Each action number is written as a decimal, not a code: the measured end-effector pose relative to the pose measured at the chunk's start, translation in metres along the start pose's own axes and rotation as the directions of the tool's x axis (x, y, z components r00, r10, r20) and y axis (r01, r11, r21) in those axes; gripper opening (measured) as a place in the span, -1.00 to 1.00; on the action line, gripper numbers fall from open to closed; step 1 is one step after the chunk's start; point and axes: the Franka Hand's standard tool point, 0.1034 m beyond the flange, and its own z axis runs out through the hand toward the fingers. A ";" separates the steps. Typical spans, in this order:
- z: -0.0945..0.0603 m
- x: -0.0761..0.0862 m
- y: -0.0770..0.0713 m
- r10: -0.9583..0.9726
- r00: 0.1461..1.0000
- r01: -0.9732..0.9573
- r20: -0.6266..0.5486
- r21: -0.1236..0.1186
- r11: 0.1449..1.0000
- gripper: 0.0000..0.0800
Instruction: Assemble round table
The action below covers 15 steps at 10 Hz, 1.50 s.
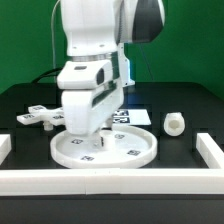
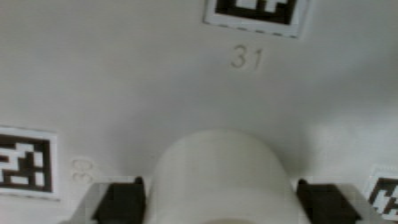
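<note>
The large flat round disc [image 1: 125, 150] lies on the black table, tags up; its surface with a tag and the number 31 fills the wrist view [image 2: 107, 90]. My gripper [image 1: 85, 135] is down over the disc, toward the exterior view's left of its middle. In the wrist view my gripper [image 2: 217, 200] has its fingers [image 2: 121, 200] against both sides of a white rounded cylindrical part [image 2: 217, 175]; I cannot tell whether it belongs to the disc. A short cylindrical post [image 1: 174, 123] lies on its side to the exterior view's right. The cross-shaped foot [image 1: 40, 117] lies to the left.
White straight border walls run along the front [image 1: 110, 181] and up the exterior view's right side [image 1: 212, 150]. The marker board [image 1: 130, 115] lies behind the disc, partly hidden by the arm.
</note>
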 end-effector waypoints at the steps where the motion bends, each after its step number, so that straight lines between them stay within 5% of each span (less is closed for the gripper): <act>1: 0.001 0.012 0.004 -0.014 1.000 0.013 -0.011 -0.005 1.000 0.02; 4: 0.003 0.043 0.016 -0.045 0.998 0.044 -0.035 -0.023 0.999 0.02; 7: 0.006 0.071 0.014 -0.074 0.997 0.074 -0.032 -0.013 0.997 0.02; 11: 0.006 0.075 0.014 -0.040 0.999 0.040 -0.027 -0.006 0.999 0.02; 13: 0.007 0.074 0.013 -0.040 0.999 0.040 -0.027 -0.005 0.999 0.54; 15: -0.005 0.075 0.018 -0.012 1.000 0.011 -0.027 -0.020 1.000 0.60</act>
